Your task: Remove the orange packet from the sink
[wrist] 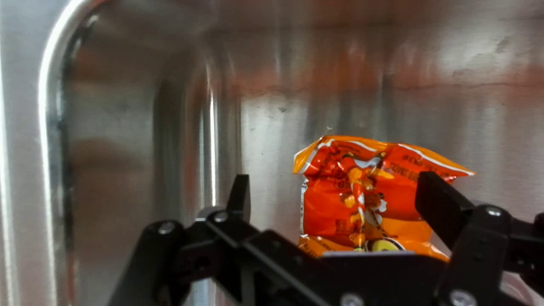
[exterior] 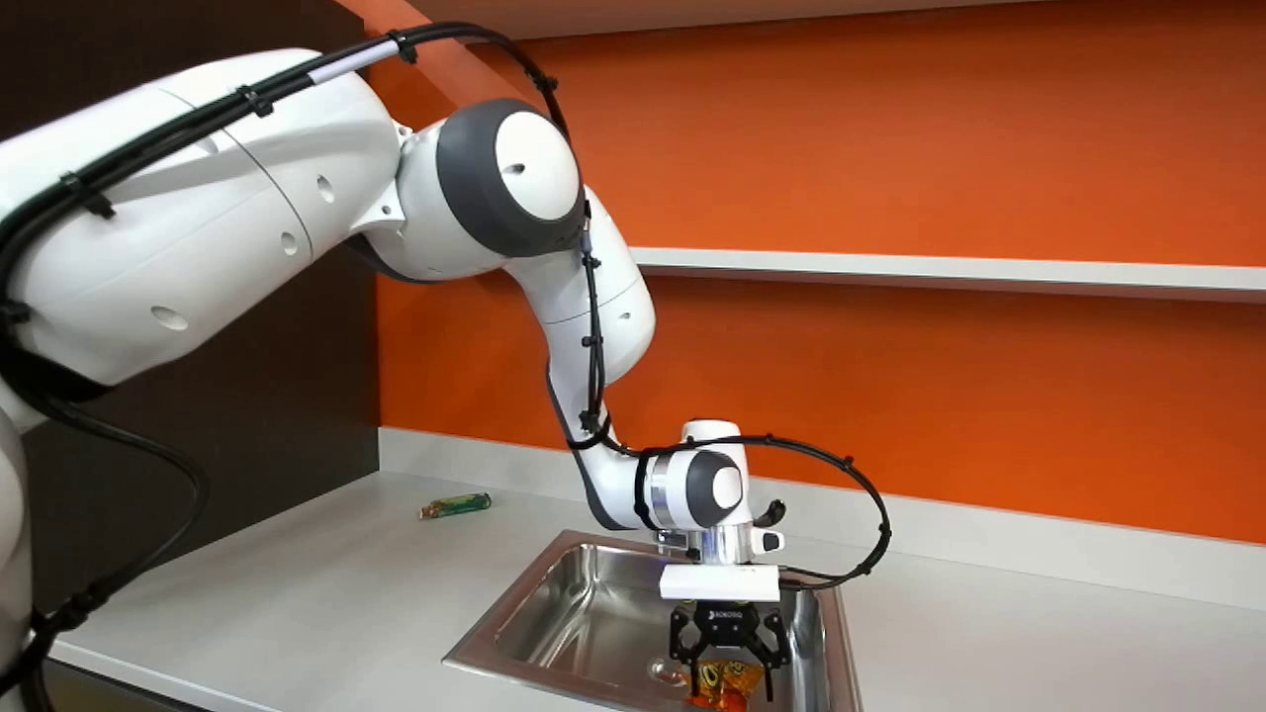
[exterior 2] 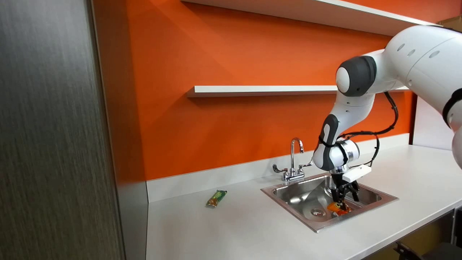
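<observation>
The orange packet (wrist: 331, 199) lies on the floor of the steel sink (wrist: 25, 170), crinkled, with red, white and yellow marks. It also shows in both exterior views (exterior: 727, 682) (exterior 2: 335, 208), partly covered by the fingers. The sink rim (exterior: 522, 593) (exterior 2: 288, 207) is set in the pale counter. My gripper (wrist: 334, 182) points down into the basin and is open, also in both exterior views (exterior: 732, 682) (exterior 2: 349, 203). In the wrist view the packet lies between the fingers, nearer the right one, which overlaps its edge. Its lower end is hidden by the gripper body.
The chrome faucet (exterior 2: 293, 159) stands behind the sink. The round drain (exterior 2: 317, 212) is beside the packet. A small green object (exterior: 455, 505) (exterior 2: 217, 198) lies on the counter away from the sink. A white shelf (exterior: 940, 265) (exterior 2: 263, 90) runs along the orange wall.
</observation>
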Controlling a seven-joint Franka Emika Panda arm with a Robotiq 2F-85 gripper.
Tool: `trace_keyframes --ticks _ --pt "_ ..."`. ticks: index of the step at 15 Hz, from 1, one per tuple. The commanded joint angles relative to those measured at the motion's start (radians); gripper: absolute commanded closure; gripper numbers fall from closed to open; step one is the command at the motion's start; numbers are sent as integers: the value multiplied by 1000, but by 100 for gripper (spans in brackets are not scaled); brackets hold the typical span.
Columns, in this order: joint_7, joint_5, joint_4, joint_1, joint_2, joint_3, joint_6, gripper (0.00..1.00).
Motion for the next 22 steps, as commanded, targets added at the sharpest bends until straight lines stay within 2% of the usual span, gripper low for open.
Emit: trace_keyframes --ticks 1,10,11,12,19,22 --pt "14 -24 6 -19 0 19 -5 0" --pt "9 -21 18 -20 14 30 -10 0" --pt "6 -20 20 -22 16 33 -10 25" --pt "6 -19 22 -22 18 34 -10 26" --pt "9 -19 35 -22 40 36 -12 82" --pt "7 -19 39 -23 48 36 -15 100"
